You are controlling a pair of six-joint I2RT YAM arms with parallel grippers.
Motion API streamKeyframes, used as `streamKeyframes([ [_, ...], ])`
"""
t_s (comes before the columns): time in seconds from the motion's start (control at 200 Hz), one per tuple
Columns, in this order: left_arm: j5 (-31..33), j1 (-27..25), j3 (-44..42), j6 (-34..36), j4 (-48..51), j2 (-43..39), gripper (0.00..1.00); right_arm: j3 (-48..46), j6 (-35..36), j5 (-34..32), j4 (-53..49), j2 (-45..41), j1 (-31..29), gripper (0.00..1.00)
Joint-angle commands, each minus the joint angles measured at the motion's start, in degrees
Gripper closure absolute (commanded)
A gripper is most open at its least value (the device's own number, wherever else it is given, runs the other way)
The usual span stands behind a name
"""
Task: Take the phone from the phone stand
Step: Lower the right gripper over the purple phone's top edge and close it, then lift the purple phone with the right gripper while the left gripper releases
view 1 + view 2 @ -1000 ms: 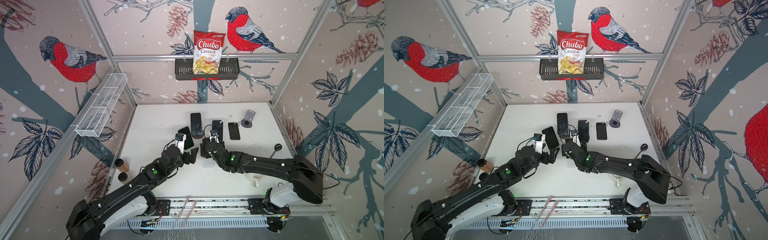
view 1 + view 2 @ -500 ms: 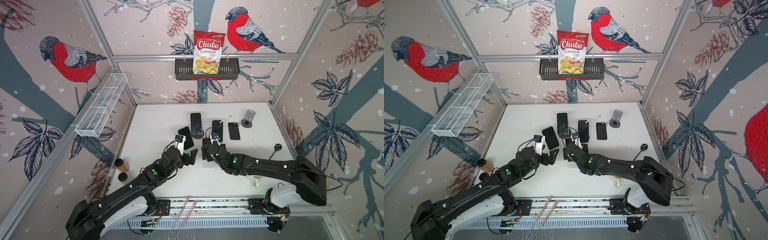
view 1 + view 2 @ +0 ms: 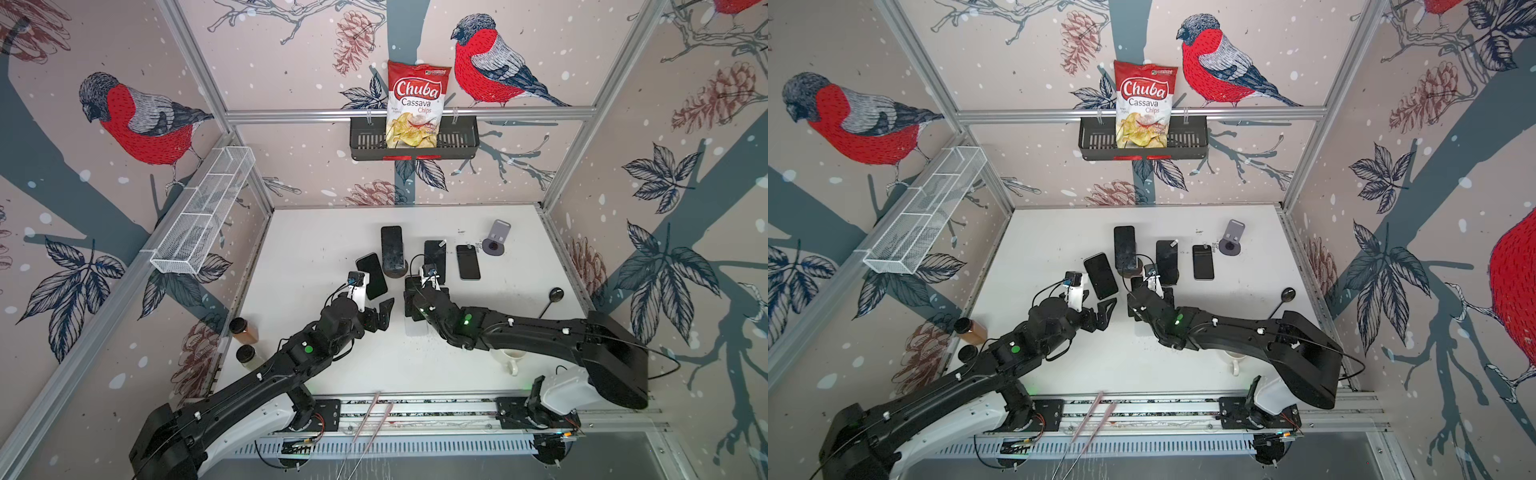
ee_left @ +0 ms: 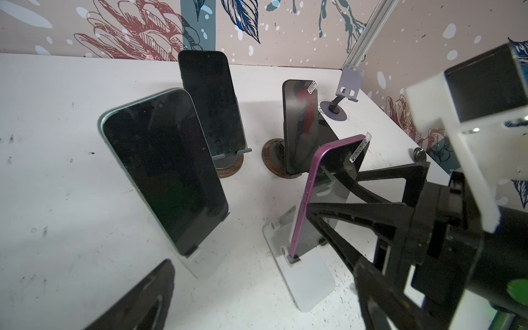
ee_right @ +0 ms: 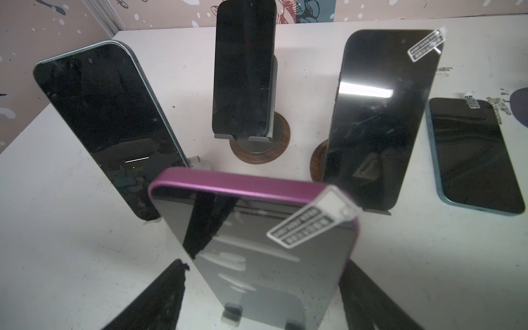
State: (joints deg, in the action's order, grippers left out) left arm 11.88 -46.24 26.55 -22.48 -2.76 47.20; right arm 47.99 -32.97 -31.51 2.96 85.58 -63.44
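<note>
- The purple phone [image 5: 257, 243] leans on a white phone stand [image 4: 308, 280] near the middle of the white table [image 3: 316, 257]; its lower edge sits in the stand's lip.
- The right gripper [image 4: 340, 197] straddles this phone, one finger [image 4: 377, 177] on either side of it. Whether the pads touch the phone's edges cannot be told.
- The left gripper [image 3: 380, 316] hangs with its fingers spread wide and nothing between them, just left of the purple phone, in both top views.
- A teal-edged phone [image 4: 163, 171] leans on a clear stand beside it.
- Two dark phones [image 5: 243, 68] [image 5: 380, 114] lean on round wooden-based stands farther back.
- A blue phone [image 5: 474, 157] lies flat on the table.
- An empty grey stand [image 3: 496, 239] is near the back right corner.
</note>
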Motion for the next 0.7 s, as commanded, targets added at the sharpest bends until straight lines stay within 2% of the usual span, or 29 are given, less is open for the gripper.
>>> streamKeyframes([
  [0.0, 0.16, 0.02, -0.18, -0.06, -2.14, -0.04, 0.03, 0.30, -1.28, -2.07, 1.42, 0.36, -0.02, 0.16],
  [0.3, -0.21, 0.05, -0.09, 0.22, -2.47, 0.53, 0.03, 0.66, -2.46, -3.85, 1.35, 1.14, -0.11, 0.22],
  [0.401, 0.11, 0.05, 0.00, 0.42, -2.24, 0.52, 0.03, 0.64, -2.19, -4.15, 1.43, 1.25, -0.29, 0.30],
  [0.541, 0.34, 0.09, -0.13, 0.42, -2.17, 0.52, 0.03, 0.63, -1.66, -4.87, 1.43, 1.30, -0.39, 0.34],
  [0.611, 0.36, 0.02, -0.18, 0.42, -2.20, 0.53, 0.03, 0.67, -1.40, -4.97, 1.54, 1.34, -0.48, 0.32],
  [0.691, 0.38, 0.02, -0.22, 0.35, -2.11, 0.56, 0.03, 0.61, -1.70, -5.27, 1.43, 1.26, -0.59, 0.21],
])
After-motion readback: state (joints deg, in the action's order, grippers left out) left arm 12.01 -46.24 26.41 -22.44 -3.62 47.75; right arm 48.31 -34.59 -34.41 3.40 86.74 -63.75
